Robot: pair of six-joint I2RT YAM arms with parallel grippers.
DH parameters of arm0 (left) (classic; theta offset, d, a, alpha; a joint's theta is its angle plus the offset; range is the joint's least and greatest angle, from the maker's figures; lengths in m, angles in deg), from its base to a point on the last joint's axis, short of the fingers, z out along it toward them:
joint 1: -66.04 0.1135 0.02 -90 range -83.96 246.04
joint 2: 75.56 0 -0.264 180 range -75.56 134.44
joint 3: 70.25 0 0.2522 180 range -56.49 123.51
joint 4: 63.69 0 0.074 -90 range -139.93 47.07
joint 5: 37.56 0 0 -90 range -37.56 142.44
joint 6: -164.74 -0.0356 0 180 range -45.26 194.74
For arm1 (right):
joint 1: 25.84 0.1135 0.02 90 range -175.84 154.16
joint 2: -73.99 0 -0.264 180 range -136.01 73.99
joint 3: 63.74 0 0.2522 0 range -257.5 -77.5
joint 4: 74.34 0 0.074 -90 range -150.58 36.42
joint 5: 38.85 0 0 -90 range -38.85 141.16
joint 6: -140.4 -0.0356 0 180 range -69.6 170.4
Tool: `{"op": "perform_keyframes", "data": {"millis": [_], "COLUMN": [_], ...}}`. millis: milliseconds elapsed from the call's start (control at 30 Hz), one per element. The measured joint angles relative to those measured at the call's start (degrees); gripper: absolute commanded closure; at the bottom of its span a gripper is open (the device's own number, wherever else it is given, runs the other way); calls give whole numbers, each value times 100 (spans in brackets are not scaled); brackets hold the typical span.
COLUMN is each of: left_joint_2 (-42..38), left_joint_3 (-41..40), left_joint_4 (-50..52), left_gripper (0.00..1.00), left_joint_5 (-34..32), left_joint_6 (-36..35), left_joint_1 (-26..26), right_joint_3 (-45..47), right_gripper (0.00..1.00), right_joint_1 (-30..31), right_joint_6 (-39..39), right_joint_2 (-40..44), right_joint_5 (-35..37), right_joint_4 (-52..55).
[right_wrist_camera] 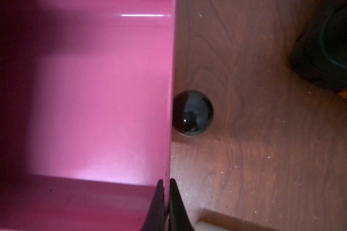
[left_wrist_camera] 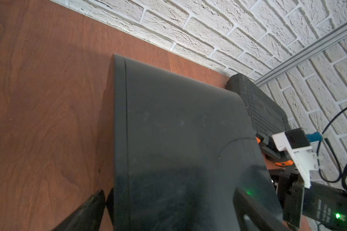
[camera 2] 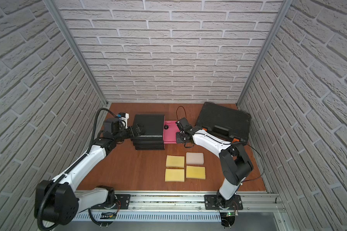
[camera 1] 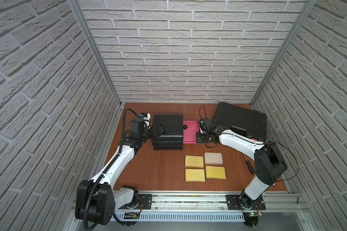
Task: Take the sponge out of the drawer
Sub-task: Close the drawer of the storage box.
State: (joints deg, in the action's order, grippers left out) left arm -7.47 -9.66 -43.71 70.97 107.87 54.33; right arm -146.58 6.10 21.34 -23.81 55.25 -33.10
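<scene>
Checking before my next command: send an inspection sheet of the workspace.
Surface: wooden table, no spills.
Job's things: pink drawer open, looks empty; three yellow sponges and a white sponge lie on the table.
Clutter: black tool case at the back; thin dark tool beside the right arm.
Grippers: left gripper open against the black cabinet; right gripper shut on the drawer's front wall.
Cables: black loop above the right wrist.
Surroundings: brick-pattern walls.
</scene>
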Motion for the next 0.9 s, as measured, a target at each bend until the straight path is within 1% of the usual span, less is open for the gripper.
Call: {"op": "perform_keyframes", "data": {"millis": [200, 367, 533, 633, 733, 800, 900], "left_joint_2": [26, 201, 518, 695, 942, 1049, 1084], "left_joint_3": [-9, -9, 7, 101, 236, 286, 293], "left_joint_4": [-33, -140, -407, -538, -761, -879, -946], "left_gripper": [2, 2, 2, 2, 2, 2, 2], "left_joint_5": [-13, 7, 254, 321, 428, 474, 509], "left_joint_6": [13, 59, 173, 232, 291, 304, 313], "left_joint_1": [42, 46, 48, 90, 105, 111, 109], "right_joint_3": [-332, -367, -400, -411, -485, -516, -503], "right_gripper": [92, 91, 91, 84, 74, 67, 61], "right_joint_1": [227, 345, 520, 522, 579, 643, 686], "right_joint_6": [151, 166, 256, 295, 376, 417, 466], "right_joint_2": [-216, -229, -229, -229, -236, -240, -225], "right_joint_5": [-52, -153, -179, -258, -496, -474, -385], "right_joint_4": [13, -98, -192, -177, -286, -275, -240]}}
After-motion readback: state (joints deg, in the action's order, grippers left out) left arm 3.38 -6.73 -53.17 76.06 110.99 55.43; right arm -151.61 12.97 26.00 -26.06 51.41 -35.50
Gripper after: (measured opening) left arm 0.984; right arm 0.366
